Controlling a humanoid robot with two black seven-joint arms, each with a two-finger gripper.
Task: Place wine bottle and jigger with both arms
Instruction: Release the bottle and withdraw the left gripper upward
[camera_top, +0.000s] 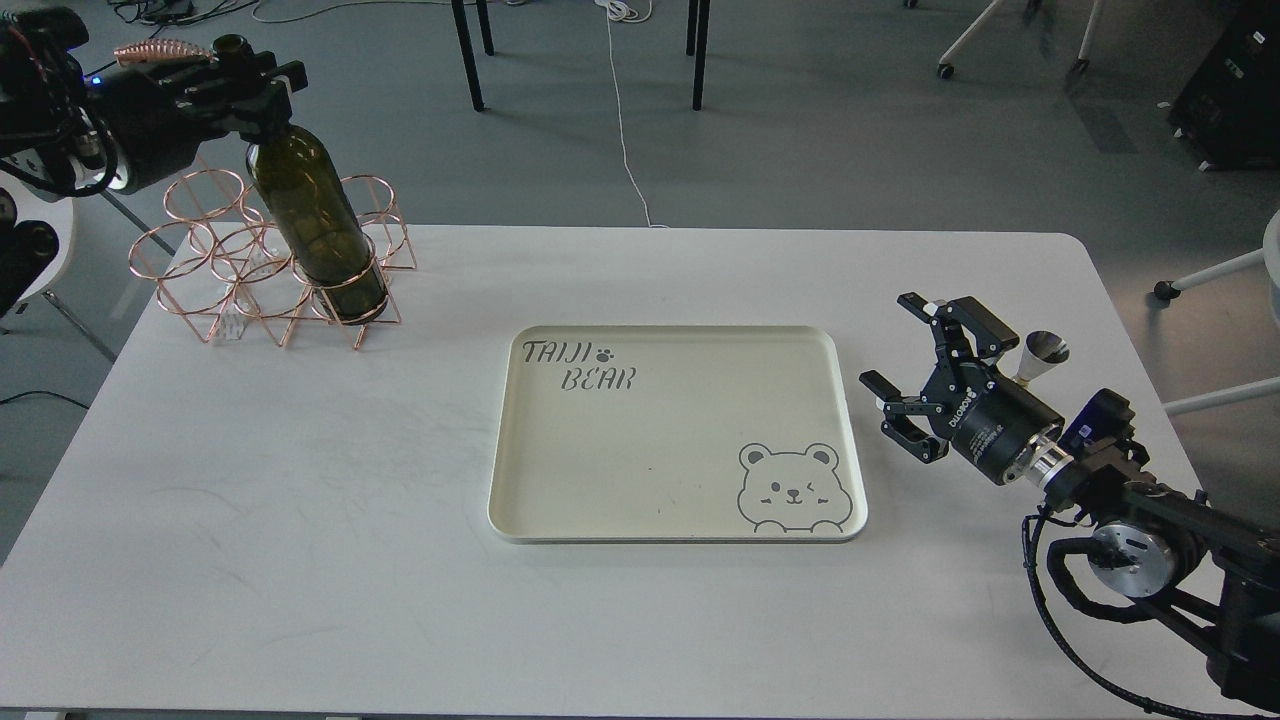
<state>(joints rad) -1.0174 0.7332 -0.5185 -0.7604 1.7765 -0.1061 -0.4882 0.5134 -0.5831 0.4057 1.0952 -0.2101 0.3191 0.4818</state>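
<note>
The dark olive-green wine bottle (312, 228) stands tilted with its base inside a ring of the copper wire rack (225, 268) at the table's far left. My left gripper (245, 82) is shut on the bottle's neck near its top. The steel jigger (1040, 356) stands on the table at the right, partly hidden behind my right gripper (905, 350). That gripper is open and empty, just left of the jigger and right of the cream tray (676, 502).
The cream tray with "TAIJI BEAR" and a bear drawing lies mid-table with nothing in it. The white table (300, 500) has rounded corners. Chair and table legs (465, 55) stand on the grey floor behind. A white chair (1215, 270) is off the right edge.
</note>
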